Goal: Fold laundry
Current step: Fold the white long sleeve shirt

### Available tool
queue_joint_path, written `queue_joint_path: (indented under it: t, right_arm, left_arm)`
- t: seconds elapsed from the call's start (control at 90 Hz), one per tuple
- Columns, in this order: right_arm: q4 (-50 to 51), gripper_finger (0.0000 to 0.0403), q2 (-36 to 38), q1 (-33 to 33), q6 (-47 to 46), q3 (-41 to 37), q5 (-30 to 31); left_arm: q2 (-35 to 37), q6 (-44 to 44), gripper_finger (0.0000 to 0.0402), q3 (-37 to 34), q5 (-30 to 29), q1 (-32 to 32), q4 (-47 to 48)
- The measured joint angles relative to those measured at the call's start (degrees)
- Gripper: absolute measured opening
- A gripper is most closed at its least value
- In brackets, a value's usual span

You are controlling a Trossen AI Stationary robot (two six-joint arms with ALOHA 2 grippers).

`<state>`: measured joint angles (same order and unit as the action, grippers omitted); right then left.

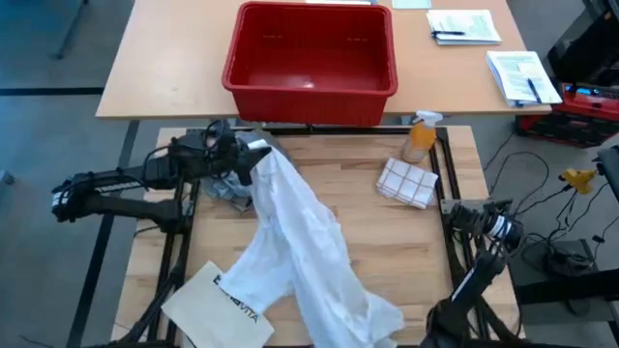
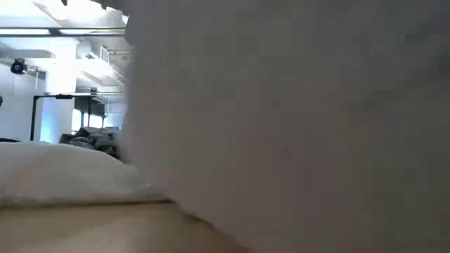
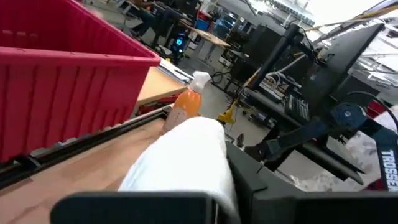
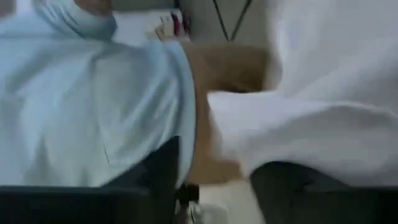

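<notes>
The large white shirt trails from the table's far left down to its near edge, its near end lying on the wood. My left gripper is shut on its far end, raised over a grey garment that lies bunched on the table. In the low view the white shirt fills most of the picture. My right gripper waits at the table's right edge, open, with nothing between its fingers; white cloth shows ahead of it. My left gripper pinches a bunched end of the white shirt between its two fingers; how many layers I cannot tell. The fingers reach in level from the table's left. The cloth runs forward out of the hold, then slopes down to the table.
A stiff white bag printed "bonavita" lies at the near left corner. A folded checked cloth and an orange spray bottle stand at the far right. A red basket sits on the table beyond, with papers to its right.
</notes>
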<state>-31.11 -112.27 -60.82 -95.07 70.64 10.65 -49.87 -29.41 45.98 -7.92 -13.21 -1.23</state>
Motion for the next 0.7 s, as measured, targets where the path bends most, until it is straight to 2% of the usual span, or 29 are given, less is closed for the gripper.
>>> queue_joint_path:
  t: [0.144,0.233,0.367,0.433,0.533,0.644,0.7]
  right_arm:
    - [3.83,0.0346,0.38,-0.04,-1.55,0.05,-0.19]
    - [7.47,0.039,2.01,-0.04,-0.41,-0.75,0.61]
    - [17.42,0.0369,7.71,0.47,3.05,-2.64,5.25]
    - [19.31,0.0354,10.54,1.11,4.92,-3.66,7.45]
    - [22.68,0.0339,12.05,1.99,6.4,-3.62,-0.97]
    - [29.77,0.0333,11.94,0.93,5.12,-3.79,-6.97]
    - [34.47,0.0333,12.51,0.81,2.89,-3.62,-12.3]
  left_arm:
    - [-0.46,0.0,0.0,0.0,1.86,-0.02,-0.15]
    - [-0.66,1.22,0.0,0.0,6.3,-0.02,-0.22]
    - [-0.68,3.89,0.0,0.0,17.26,0.21,0.2]
    - [-0.68,3.85,0.0,0.0,19.96,0.87,1.51]
    - [-0.68,3.54,0.0,0.0,19.37,1.27,3.54]
    - [-0.68,3.43,0.0,0.0,18.92,1.27,3.45]
    - [-0.68,3.8,0.0,0.0,18.92,1.27,3.55]
